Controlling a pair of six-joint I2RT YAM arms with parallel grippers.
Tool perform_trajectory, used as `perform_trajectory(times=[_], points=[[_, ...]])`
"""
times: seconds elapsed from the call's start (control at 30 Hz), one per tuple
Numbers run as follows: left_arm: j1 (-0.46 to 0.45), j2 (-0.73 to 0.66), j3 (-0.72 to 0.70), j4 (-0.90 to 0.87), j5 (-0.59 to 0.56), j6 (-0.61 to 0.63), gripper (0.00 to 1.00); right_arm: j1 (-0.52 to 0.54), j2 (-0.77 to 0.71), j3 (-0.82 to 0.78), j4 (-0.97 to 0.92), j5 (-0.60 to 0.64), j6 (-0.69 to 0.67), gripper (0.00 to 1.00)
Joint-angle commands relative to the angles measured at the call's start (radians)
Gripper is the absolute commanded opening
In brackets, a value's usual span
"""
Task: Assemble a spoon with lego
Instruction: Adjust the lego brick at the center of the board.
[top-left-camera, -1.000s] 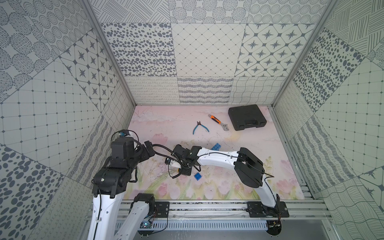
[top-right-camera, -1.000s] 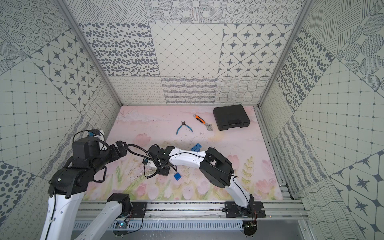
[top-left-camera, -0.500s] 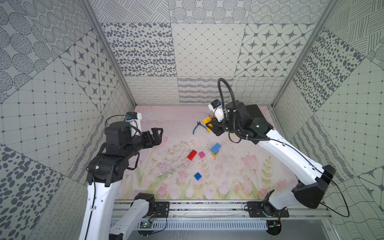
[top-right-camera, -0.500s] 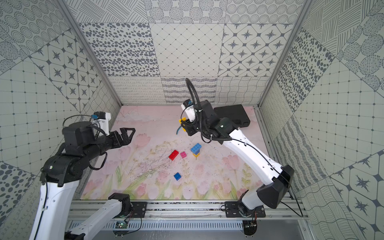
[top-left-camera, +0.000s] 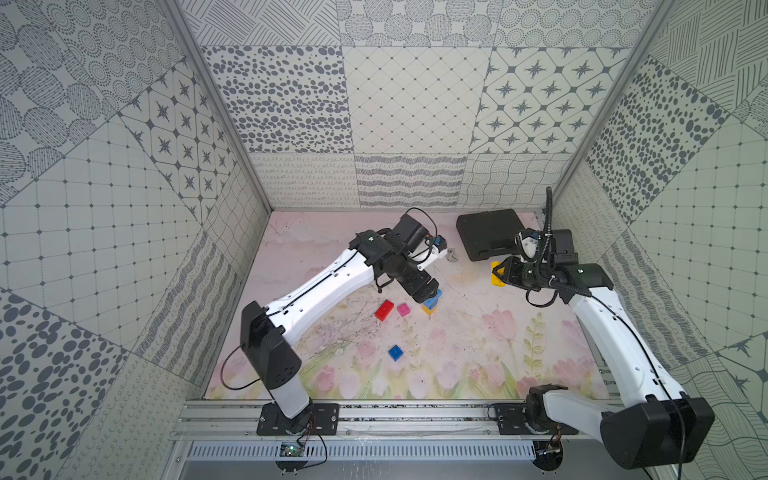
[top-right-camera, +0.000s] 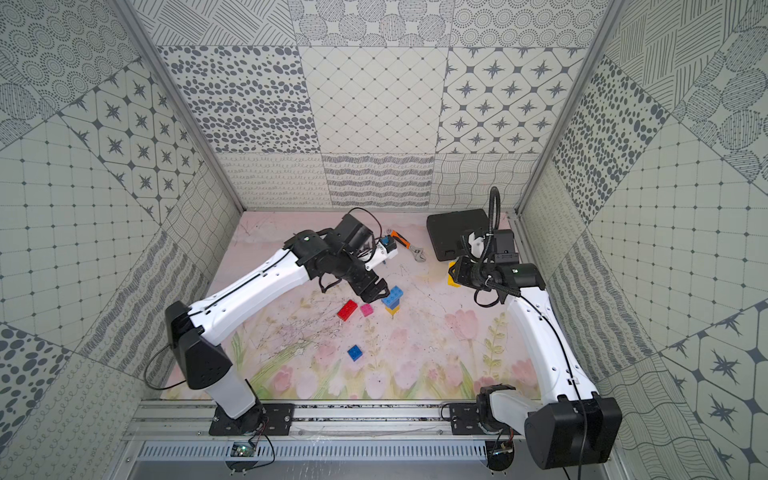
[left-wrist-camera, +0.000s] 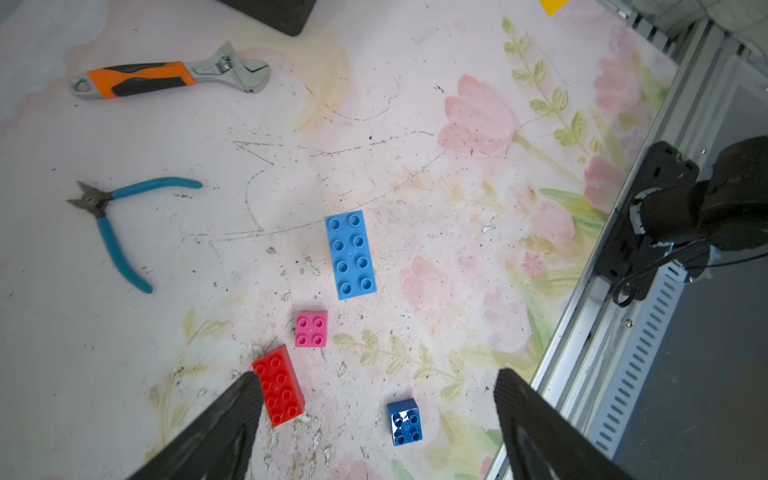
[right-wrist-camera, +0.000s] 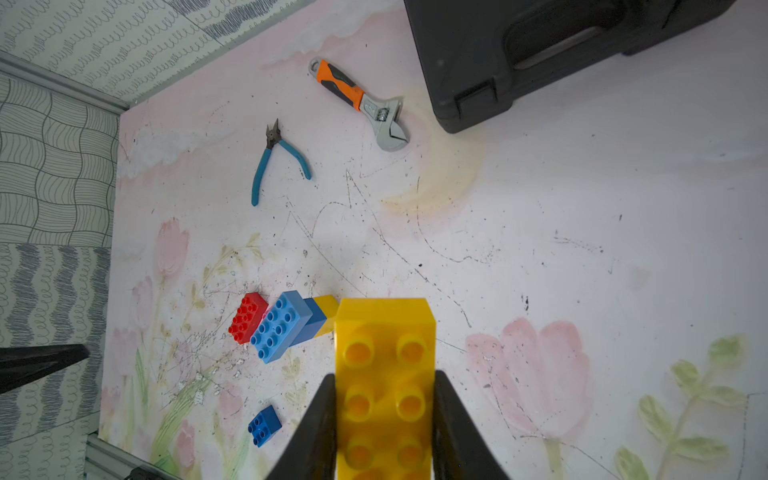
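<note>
No spoon is in view; the lego lies as loose bricks and one small stack. My right gripper (right-wrist-camera: 384, 376) is shut on an oblong yellow brick (right-wrist-camera: 384, 332), held above the mat by the black case (top-left-camera: 496, 272). A light blue oblong brick (left-wrist-camera: 350, 253) tops a dark blue and a yellow brick (right-wrist-camera: 328, 316) at mid-mat. Beside that stack lie a red brick (left-wrist-camera: 278, 384) and a pink brick (left-wrist-camera: 311, 328). A dark blue square brick (left-wrist-camera: 405, 422) lies nearer the front. My left gripper (left-wrist-camera: 374, 374) hangs open over these bricks, well above the stack (top-left-camera: 432, 300) and holding nothing.
An orange-handled wrench (left-wrist-camera: 166, 79) and blue-handled pliers (left-wrist-camera: 112, 224) lie toward the back. A closed black case (top-left-camera: 490, 235) sits at the back right. Patterned walls close three sides, and a metal rail (top-left-camera: 395, 419) runs along the front edge.
My left arm has swung from the left wall out over the bricks at mid-mat. The right arm has carried the yellow brick from the back centre to the right, by the case.
</note>
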Motion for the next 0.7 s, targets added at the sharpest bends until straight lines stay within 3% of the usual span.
perform_trajectory(times=[0.0, 0.17, 0.4, 0.67], points=[[-0.057, 0.189, 0.148, -0.121, -0.058, 0.253, 0.87, -0.010, -0.036, -0.020, 0.074, -0.074, 0.027, 0.22], [-0.065, 0.316, 0.243, -0.183, -0.120, 0.314, 0.84, -0.011, -0.045, -0.040, 0.074, -0.082, 0.016, 0.22], [-0.041, 0.372, 0.280, -0.194, -0.180, 0.326, 0.82, -0.010, -0.084, -0.077, 0.074, -0.091, 0.004, 0.21], [-0.021, 0.431, 0.308, -0.207, -0.149, 0.301, 0.76, -0.010, -0.116, -0.075, 0.063, -0.098, -0.011, 0.21]])
